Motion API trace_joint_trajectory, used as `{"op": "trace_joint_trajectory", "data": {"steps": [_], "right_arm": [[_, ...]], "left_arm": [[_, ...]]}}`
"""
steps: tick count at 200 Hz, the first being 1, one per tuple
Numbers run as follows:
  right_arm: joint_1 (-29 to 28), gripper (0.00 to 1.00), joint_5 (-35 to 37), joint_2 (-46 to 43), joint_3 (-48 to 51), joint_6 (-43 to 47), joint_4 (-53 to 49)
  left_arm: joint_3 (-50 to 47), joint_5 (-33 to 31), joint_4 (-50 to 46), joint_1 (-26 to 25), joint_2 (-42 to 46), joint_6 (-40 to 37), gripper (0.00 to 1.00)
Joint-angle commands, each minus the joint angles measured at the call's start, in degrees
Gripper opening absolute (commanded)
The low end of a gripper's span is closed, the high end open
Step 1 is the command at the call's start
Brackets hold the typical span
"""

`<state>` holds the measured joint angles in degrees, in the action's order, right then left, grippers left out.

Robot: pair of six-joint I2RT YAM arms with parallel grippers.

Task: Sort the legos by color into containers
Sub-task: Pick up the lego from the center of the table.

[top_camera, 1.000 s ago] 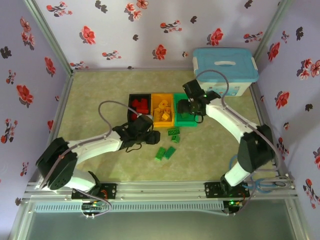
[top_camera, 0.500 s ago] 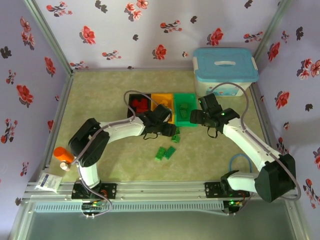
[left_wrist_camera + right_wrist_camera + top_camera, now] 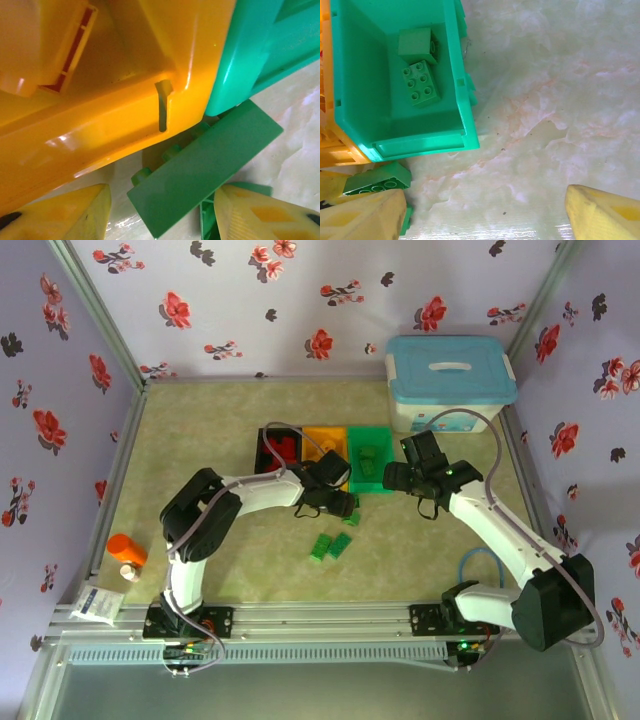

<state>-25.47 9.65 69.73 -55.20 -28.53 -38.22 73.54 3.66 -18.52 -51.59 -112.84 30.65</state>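
Three containers stand in a row: a black bin (image 3: 268,443) with red legos, a yellow-orange bin (image 3: 322,438) and a green bin (image 3: 368,455). My left gripper (image 3: 340,502) is low at the bins' front wall. Its fingers stand apart around a green lego (image 3: 205,165) that leans against the yellow-orange bin (image 3: 115,100), with a gap on the left side. My right gripper (image 3: 393,478) hovers open over bare table (image 3: 530,150) just right of the green bin (image 3: 465,120), which holds two green legos (image 3: 421,82). More green legos (image 3: 330,545) lie loose on the table.
A large white box with a light-blue lid (image 3: 450,380) stands at the back right. An orange cylinder (image 3: 125,548) and a small white packet (image 3: 98,602) lie near the left front edge. Flowered walls close in the table on three sides.
My left arm has swung right and down along the front of the bins. My right gripper has drawn back from over the green bin to its right side.
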Motion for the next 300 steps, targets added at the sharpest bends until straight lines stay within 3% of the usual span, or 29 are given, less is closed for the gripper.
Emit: {"op": "trace_joint_trajectory", "data": {"steps": [1,140,213,300], "right_arm": [[0.39,0.83,0.01,-1.43,0.80,-0.46,0.73],[0.49,0.83,0.37,-1.86,1.76,-0.71,0.86],[1.31,0.83,2.93,-4.80,3.26,-0.73,0.01],[6.47,0.83,3.89,-10.64,5.43,-2.02,-1.41]], "left_arm": [[2.21,0.54,-0.71,-0.44,-1.10,-1.18,0.56],[4.59,0.24,-2.60,-2.79,-1.75,-2.69,0.24],[4.53,-0.43,-2.48,-3.95,3.03,-4.03,0.20],[9.28,-1.30,-2.73,-2.96,6.99,-4.51,0.18]]}}
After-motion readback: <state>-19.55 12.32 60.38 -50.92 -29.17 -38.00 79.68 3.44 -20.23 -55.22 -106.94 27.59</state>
